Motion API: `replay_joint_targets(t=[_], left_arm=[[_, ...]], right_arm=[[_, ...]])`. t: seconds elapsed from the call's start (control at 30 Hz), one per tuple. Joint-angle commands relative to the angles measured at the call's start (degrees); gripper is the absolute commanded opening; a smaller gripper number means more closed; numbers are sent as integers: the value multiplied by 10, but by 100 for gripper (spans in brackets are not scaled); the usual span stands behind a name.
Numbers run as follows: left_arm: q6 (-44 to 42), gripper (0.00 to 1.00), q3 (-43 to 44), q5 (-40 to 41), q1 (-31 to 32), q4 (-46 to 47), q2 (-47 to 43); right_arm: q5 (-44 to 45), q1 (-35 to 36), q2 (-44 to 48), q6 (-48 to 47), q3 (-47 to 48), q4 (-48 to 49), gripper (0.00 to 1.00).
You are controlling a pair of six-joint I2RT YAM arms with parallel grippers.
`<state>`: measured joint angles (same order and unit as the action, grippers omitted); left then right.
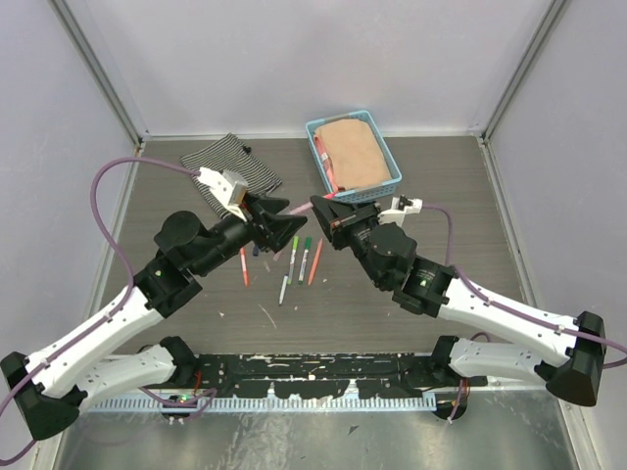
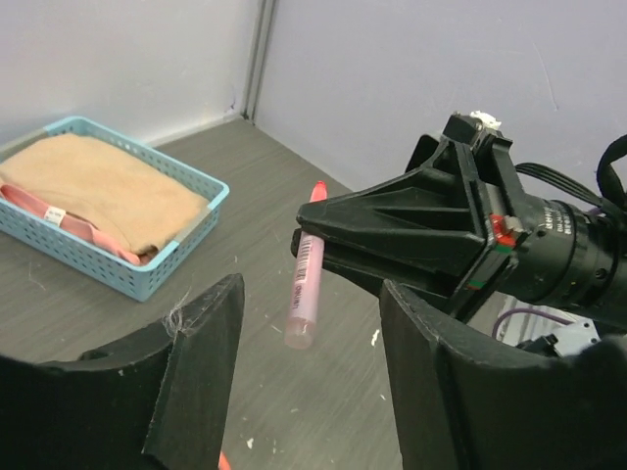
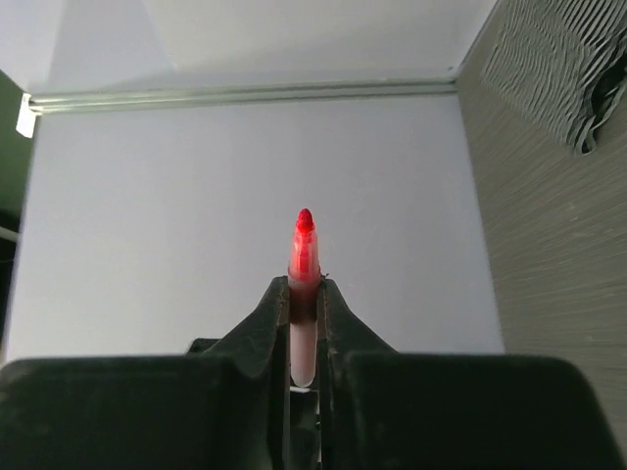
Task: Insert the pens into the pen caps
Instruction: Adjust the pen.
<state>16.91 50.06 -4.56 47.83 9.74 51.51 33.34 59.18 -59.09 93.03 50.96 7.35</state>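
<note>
1. Grey wood-grain table [image 1: 470, 196] is boxed in by pale walls [image 1: 294, 59] on three sides, with metal posts [image 1: 98, 69] in the far corners. Its widest bare stretches lie at 3 and 9 o'clock of the arms.
2. A blue perforated plastic basket [image 1: 389, 157] holding a folded tan cloth [image 1: 353, 152] sits at 12 to 1 o'clock by the far edge. A striped cloth [image 1: 240, 162] lies at 11 o'clock.
3. The right gripper [image 3: 304, 294] is clamped on a translucent pink pen [image 2: 306, 279] with a red tip, lifted above the table's centre.
4. The left gripper [image 1: 282, 223] faces it from 9 o'clock, its matte black fingers [image 2: 201, 352] spread wide and touching nothing.
5. The loose pens [image 1: 290, 262], orange-red or white with green ends, lie roughly parallel at 6 o'clock of the grippers.
6. Small dark bits [image 1: 258, 253] beside them are too small to name, and the right jaws hide part of the held pen's barrel.
</note>
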Motion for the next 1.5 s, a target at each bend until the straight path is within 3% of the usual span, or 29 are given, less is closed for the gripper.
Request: replay_joint_targets(t=[0.0, 0.17, 0.37, 0.5, 1.0, 1.47], left_arm=[[-3, 65, 53, -13, -1, -100, -25], [-20, 65, 91, -16, 0, -212, -48], [-44, 64, 125, -54, 0, -312, -45], [-37, 63, 115, -64, 0, -306, -48], [-18, 52, 99, -104, 0, -258, -17], [-7, 24, 102, -106, 0, -235, 11]], right_arm=[[54, 2, 16, -141, 43, -65, 0], [57, 2, -4, -315, 102, -170, 0], [-45, 2, 5, -508, 91, -128, 0], [-118, 2, 12, -573, 90, -102, 0], [-227, 2, 21, -550, 79, -26, 0], [-267, 1, 5, -552, 74, -11, 0]])
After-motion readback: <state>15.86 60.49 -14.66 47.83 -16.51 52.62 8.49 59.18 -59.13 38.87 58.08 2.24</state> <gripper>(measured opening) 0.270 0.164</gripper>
